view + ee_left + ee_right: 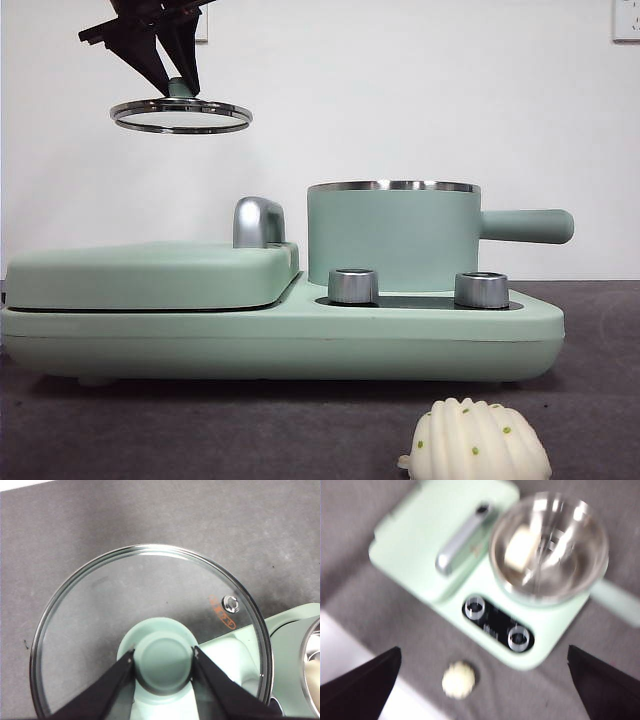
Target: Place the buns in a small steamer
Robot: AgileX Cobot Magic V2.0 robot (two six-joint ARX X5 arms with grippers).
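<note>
The mint-green small steamer [392, 236] stands uncovered on the right of the cooker, its handle pointing right. In the right wrist view a cream bun [522, 548] lies inside its steel bowl [570, 540]. The white ridged bun with green dots [477, 442] lies on the table in front of the cooker, also seen as a pale bun [458, 679] from above. My left gripper [164, 656] is shut on the green knob of the glass lid [181, 114], holding it high at the upper left. My right gripper [482, 672] is open, high above the cooker.
The cooker base [280, 335] carries a flat hinged grill plate [150, 272] with a chrome handle [258, 221] on its left and two steel knobs [353, 285] in front of the steamer. Dark grey table surface [250, 430] surrounds it.
</note>
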